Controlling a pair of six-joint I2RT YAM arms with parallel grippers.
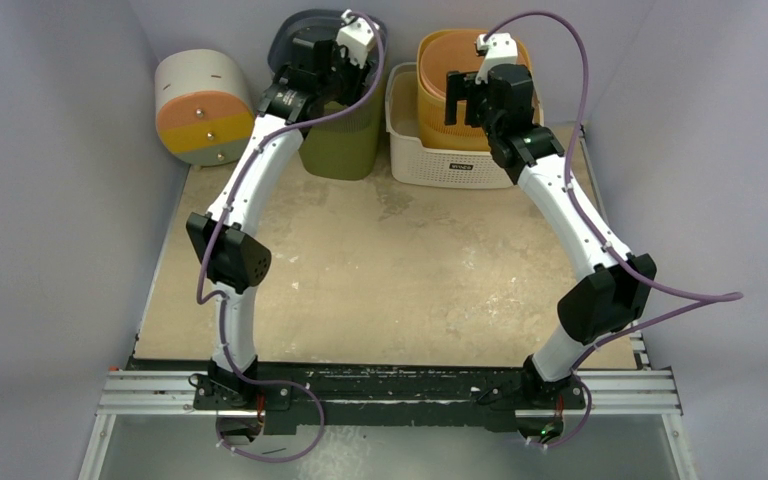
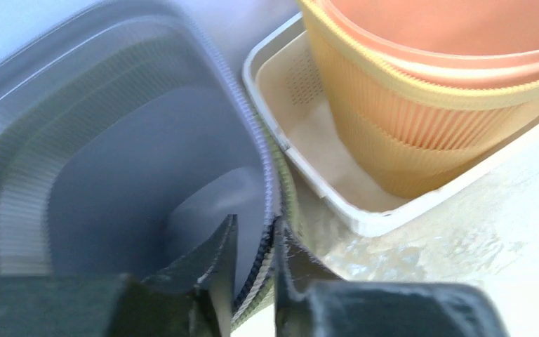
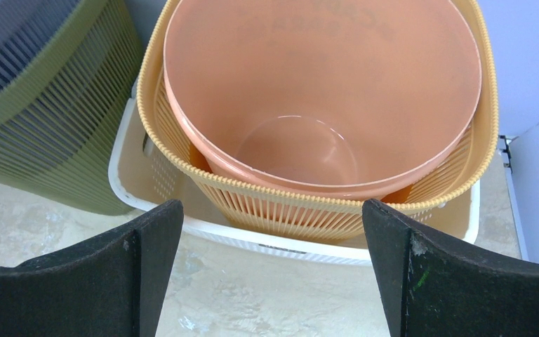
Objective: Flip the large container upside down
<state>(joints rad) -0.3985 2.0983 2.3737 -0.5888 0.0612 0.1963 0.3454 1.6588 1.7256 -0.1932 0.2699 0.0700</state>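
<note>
Seen from above, a beige worktop [image 1: 390,260] has containers lined along its far edge. Far left, a cream plastic drawer unit with orange, yellow and green drawers stands upright, apart from the rest. Next stands the olive-green slatted plastic bin [image 1: 345,145], upright and mouth-up, with a grey plastic liner [image 2: 112,175] nested inside; this is probably the large container to be turned over. The left pincer [image 2: 256,225] straddles the rim on the side facing right, one finger inside the liner and one outside the slats. It is narrowed around the edge, but whether it already pinches cannot be told. Such a rim hold would give leverage for tipping. Just beside the bin sits a white perforated plastic basket [image 1: 440,165] holding a yellow slatted plastic basket [image 3: 309,203], with an orange plastic bucket [image 3: 323,84] nested inside. The right pincer [image 3: 271,210] hovers above these, spread wide and empty. The white basket crowds the bin's right side and the back wall [image 1: 230,25] is near — tipping toward the open front looks safest.
</note>
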